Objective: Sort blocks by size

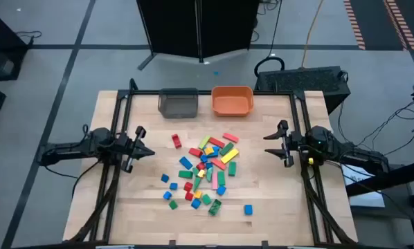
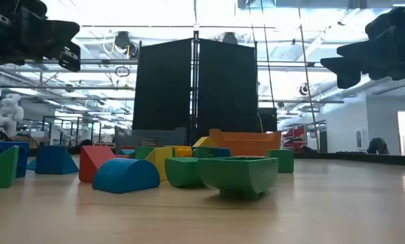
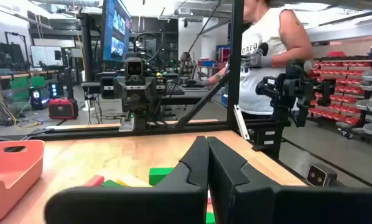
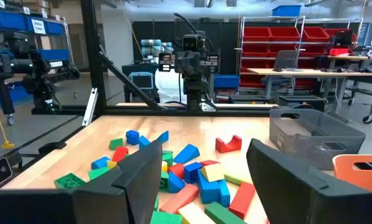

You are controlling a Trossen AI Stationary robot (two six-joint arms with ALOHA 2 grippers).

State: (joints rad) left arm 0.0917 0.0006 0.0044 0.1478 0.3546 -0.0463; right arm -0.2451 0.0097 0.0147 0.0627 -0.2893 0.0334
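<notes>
The heap of small coloured blocks point(image 1: 207, 169) lies mid-surface between both arms; the open right gripper point(image 1: 275, 144) sits slightly farther back than the closed left gripper point(image 1: 146, 151).

Matte blocks point(image 1: 208, 166) lie on a smooth, pale wooden table point(image 1: 276, 200).

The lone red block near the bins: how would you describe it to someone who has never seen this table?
Start at the grey bin on the table's far edge. Just in front of it, nearer the left arm, lies a red block. It sits alone, apart from the pile of blocks mid-table.
</notes>
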